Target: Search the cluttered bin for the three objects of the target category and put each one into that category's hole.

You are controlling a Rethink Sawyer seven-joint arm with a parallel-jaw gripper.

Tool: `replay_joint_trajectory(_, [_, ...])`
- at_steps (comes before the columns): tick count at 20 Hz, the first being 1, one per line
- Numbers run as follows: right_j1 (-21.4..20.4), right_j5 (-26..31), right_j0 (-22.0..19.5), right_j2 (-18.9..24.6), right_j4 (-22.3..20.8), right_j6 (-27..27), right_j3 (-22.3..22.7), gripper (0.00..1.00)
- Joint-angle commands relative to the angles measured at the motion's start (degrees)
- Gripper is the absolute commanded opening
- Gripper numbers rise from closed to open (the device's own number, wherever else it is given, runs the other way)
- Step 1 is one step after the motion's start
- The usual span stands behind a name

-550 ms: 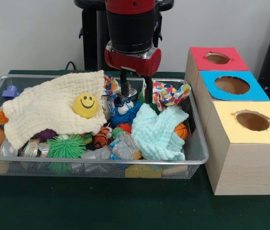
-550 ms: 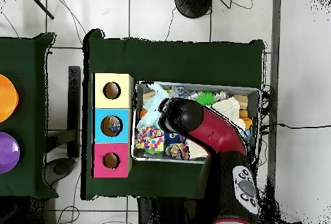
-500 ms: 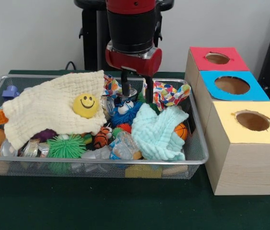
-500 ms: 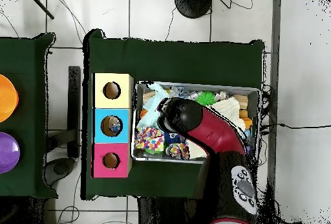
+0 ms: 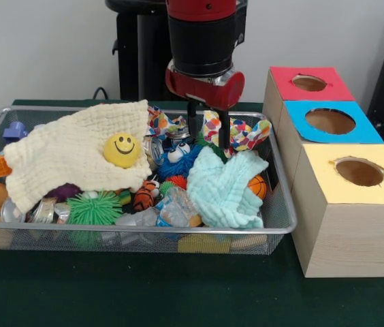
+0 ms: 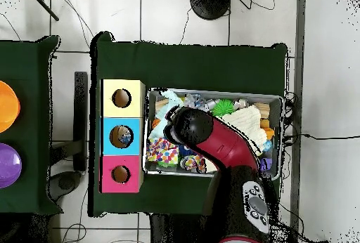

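Note:
The wire mesh bin (image 5: 137, 231) is full of toys and cloths; it also shows in the overhead view (image 6: 215, 92). A crushed clear bottle with a blue label (image 5: 172, 208) lies near the bin's front edge, left of a pale green cloth (image 5: 227, 187). My gripper (image 5: 208, 128) hangs open over the bin's back right part, its fingers above the pale green cloth's edge, holding nothing. The blue-topped box's hole (image 5: 330, 121) is to its right. In the overhead view the arm (image 6: 190, 126) hides the gripper, and something lies inside the blue box's hole (image 6: 124, 136).
A cream cloth (image 5: 69, 153) with a yellow smiley ball (image 5: 122, 149) covers the bin's left half. A green spiky ball (image 5: 94, 208), a blue furry toy (image 5: 178, 158) and a small basketball (image 5: 257, 185) lie around. Red-topped (image 5: 309, 83) and yellow-topped (image 5: 359, 172) boxes flank the blue one.
My gripper has moved right in the front view, toward the boxes, and now stands over the pale green cloth's edge. The things in the bin have not moved.

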Motion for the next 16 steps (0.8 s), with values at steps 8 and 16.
replay_joint_trajectory(8, [5.06, -5.47, -0.47, 0.60, 2.33, 15.02, 2.06, 1.00])
replay_joint_trajectory(16, [6.31, -3.31, -2.89, -0.09, 2.21, 13.46, -1.56, 1.00])
